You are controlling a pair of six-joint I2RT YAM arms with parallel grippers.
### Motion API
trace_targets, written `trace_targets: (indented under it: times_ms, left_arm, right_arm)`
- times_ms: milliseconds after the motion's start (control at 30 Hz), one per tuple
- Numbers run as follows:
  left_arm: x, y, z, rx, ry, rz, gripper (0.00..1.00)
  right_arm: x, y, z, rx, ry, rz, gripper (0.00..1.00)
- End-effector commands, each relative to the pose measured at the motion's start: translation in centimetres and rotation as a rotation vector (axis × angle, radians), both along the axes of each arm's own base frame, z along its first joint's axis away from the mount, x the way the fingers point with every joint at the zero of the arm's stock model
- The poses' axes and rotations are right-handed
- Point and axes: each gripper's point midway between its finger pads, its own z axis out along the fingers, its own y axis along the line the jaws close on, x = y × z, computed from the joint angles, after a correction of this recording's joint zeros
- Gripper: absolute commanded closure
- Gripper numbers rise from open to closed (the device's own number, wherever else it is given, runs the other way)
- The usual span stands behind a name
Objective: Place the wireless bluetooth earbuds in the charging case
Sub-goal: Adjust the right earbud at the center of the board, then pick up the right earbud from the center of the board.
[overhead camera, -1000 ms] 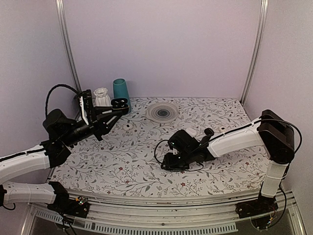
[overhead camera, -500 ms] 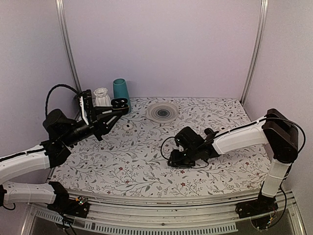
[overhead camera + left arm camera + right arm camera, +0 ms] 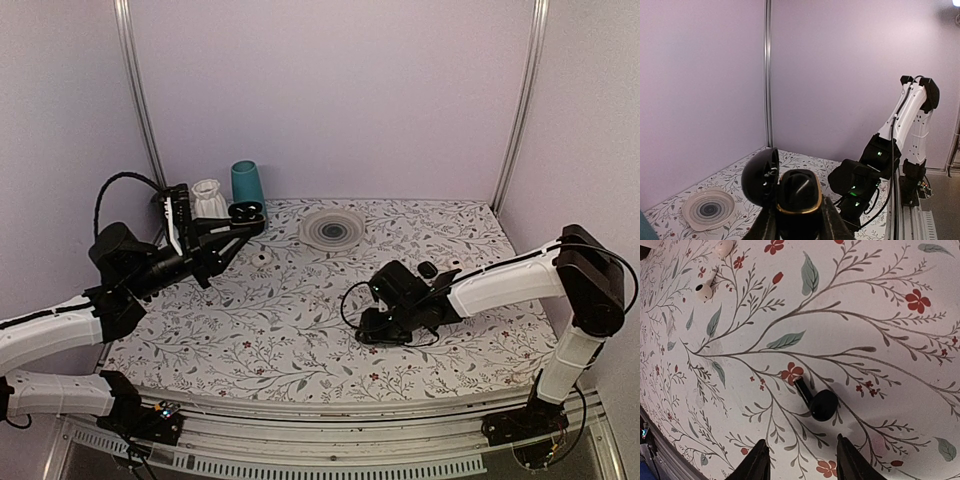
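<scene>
found the right gripper (image 3: pixel 802 467) low over the floral cloth (image 3: pixel 900 340), fingers (image 3: pixel 759 460) parted and holding nothing. spotted one black earbud (image 3: pixel 816 401) lying flat on the cloth just ahead of the fingertips, roughly between their lines and untouched. read its long axis as a diagonal: stem pointing away and to the left in the wrist view, rounded body at the end nearer the gripper. judged that the coming pinch turned on exactly this: a short reach ahead and down, with the jaws turned to close across that diagonal rather than along it. took the right arm as by far the nearer one to this bud. could not make out the bud in the overhead view, lost beside the right arm's dark wrist. noted a small white earbud (image 3: pixel 704 291) well beyond on the cloth, not the task's. farther back and to the left, saw the left gripper (image 3: pixel 799 220) held up off the table and clamped on the charging case (image 3: pixel 799 196), lid (image 3: pixel 760 176) hinged open, mouth facing up. could not tell whether a bud sat inside. placed the case well apart from the loose earbud, so reckoned on a carry across the table after the pick. beyond, marked a spiral plate (image 3: pixel 333 228) and a teal cup (image 3: pixel 247 183) by the back wall
</scene>
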Motion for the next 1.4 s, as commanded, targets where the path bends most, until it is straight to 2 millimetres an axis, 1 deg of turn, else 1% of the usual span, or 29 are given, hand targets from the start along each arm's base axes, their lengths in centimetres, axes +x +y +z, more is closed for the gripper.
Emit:
trace_targets:
  times_ms: [0,267,633,767,1000,1100,1167,1367]
  left_arm:
    - [-0.1,0.5,1.6,-0.026,-0.039,0.011,1.00]
    - [-0.3,0.8,1.6,-0.028,-0.043,0.016,1.00]
    - [-0.4,1.0,1.5,-0.027,-0.046,0.024,1.00]
    - [-0.4,1.0,1.6,-0.027,-0.048,0.026,1.00]
    - [-0.4,1.0,1.5,-0.025,-0.047,0.027,1.00]
    - [-0.3,1.0,1.5,-0.026,-0.047,0.026,1.00]
    - [-0.3,1.0,1.5,-0.026,-0.046,0.026,1.00]
    - [-0.3,0.9,1.6,-0.025,-0.046,0.024,1.00]
  right_arm:
    - [1.5,0.2,0.1,0.009,-0.010,-0.055,0.55]
    - [2.7,1.4,0.2,0.037,0.003,-0.085,0.59]
    - [3.7,2.8,-0.3,0.008,-0.005,-0.043,0.63]
    - [4.0,2.2,-0.5,-0.056,-0.027,-0.028,0.64]
    - [4.8,1.7,-0.1,-0.129,-0.065,-0.005,0.67]
    - [4.6,1.4,-0.6,-0.164,-0.062,0.017,0.68]
    - [4.9,2.0,-0.1,-0.167,-0.076,0.031,0.69]
    - [4.9,2.0,-0.5,-0.205,-0.077,0.048,0.70]
